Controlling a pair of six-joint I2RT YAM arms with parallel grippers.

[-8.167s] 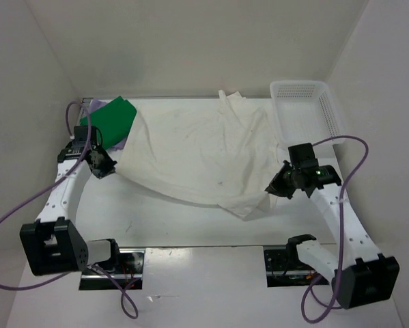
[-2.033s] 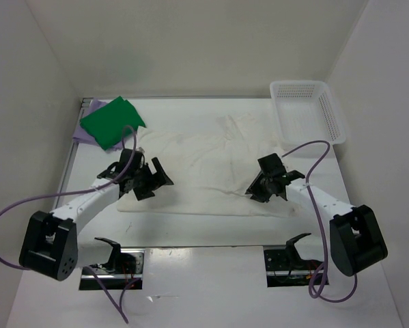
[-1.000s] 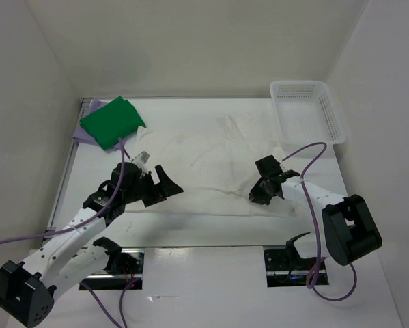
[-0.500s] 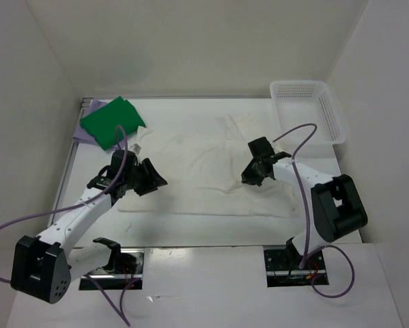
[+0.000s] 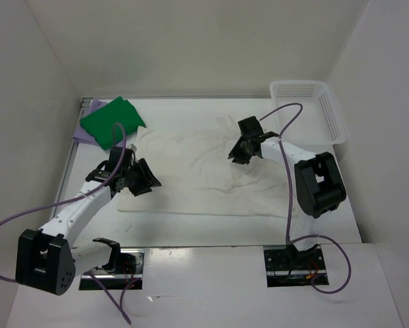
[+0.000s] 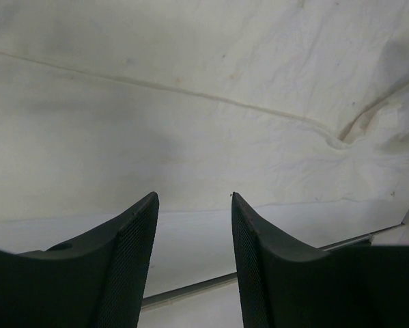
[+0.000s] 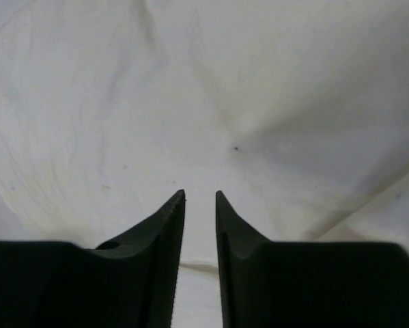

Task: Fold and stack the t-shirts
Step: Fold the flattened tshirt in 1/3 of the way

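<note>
Here, both pincers sit low over the spread white t-shirt (image 5: 204, 174), neither one gripping.
It lies flat mid-table (image 5: 190, 224). The left pincer (image 5: 148, 180) is released at the shirt's left edge, and the right pincer (image 5: 235, 158) is narrowly parted above its far half. The green t-shirt (image 5: 112, 121) is folded on the lavender t-shirt (image 5: 79, 134) at the far-left corner.

Three t-shirts (image 5: 190, 171), one basket (image 5: 334, 117)
</note>
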